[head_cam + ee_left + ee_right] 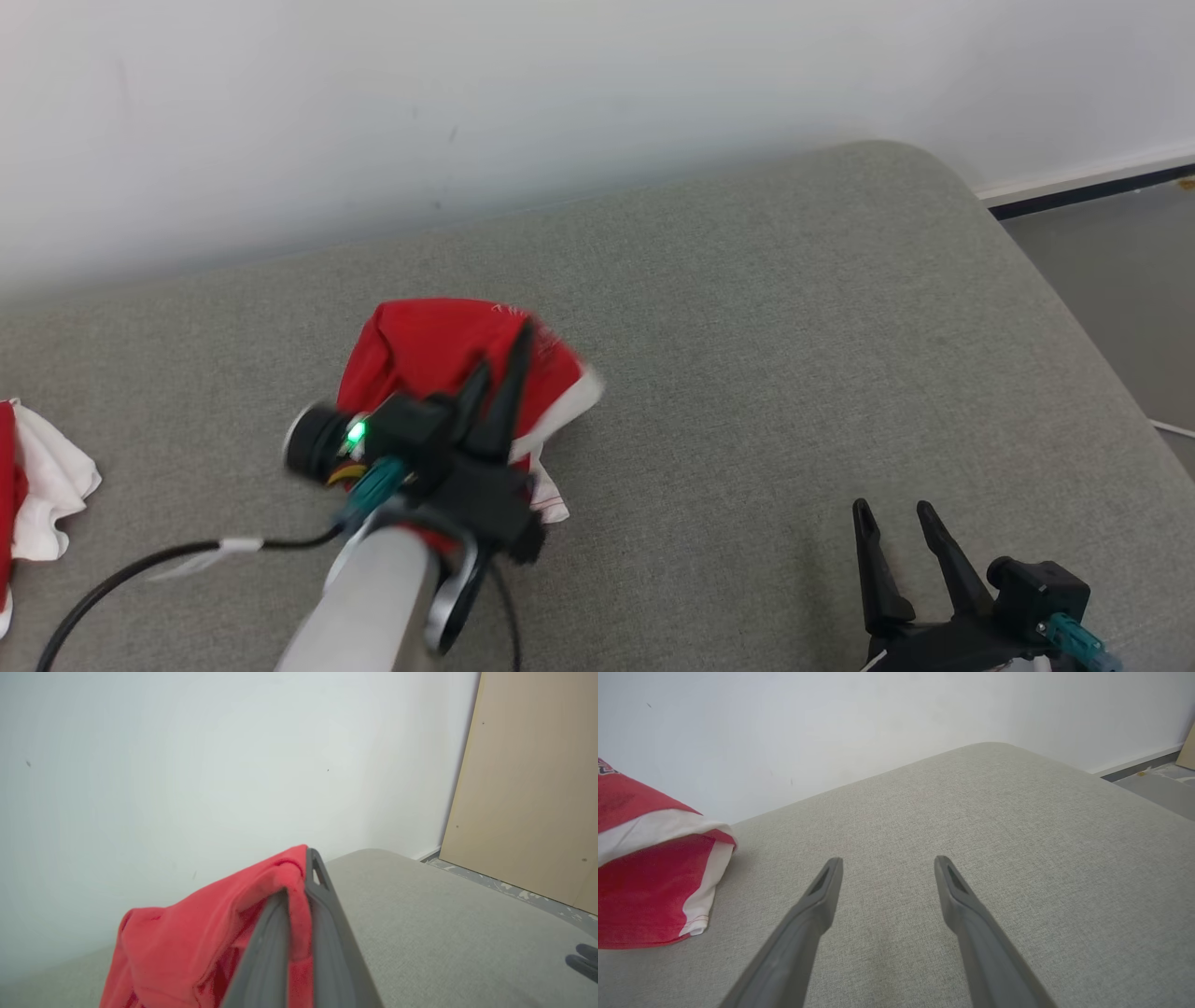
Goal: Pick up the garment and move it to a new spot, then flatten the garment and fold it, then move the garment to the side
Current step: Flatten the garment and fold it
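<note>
**Item 1. Garment** (420, 345): red with white trim, hanging from the left gripper over the grey bench (794, 355), at about 8 o'clock from the middle of the head view. Its lower edge rests on the bench. We judge it neither flattened nor folded, so the pick-up is the step in hand.

**Item 2. Left gripper** (504, 359): fingers closed on a fold at the top of the garment, with red cloth pinched between them in the left wrist view. We judge the grip sits high on the garment so that the lift lets the rest hang free of the bench.

**Item 3. Right gripper** (893, 523): at 5 o'clock, fingers spread wide and holding nothing. It is low over bare bench and well apart from the garment. We take it as parked out of the way until the flattening.

**Item 4. Second cloth** (37, 485): red and white, at the 9 o'clock edge, well apart from the garment and untouched.

**Item 5. Cable** (140, 565): black, trailing from the left arm toward 8 o'clock.

**Note:** we think a single pinch on loose cloth could slip.
</note>
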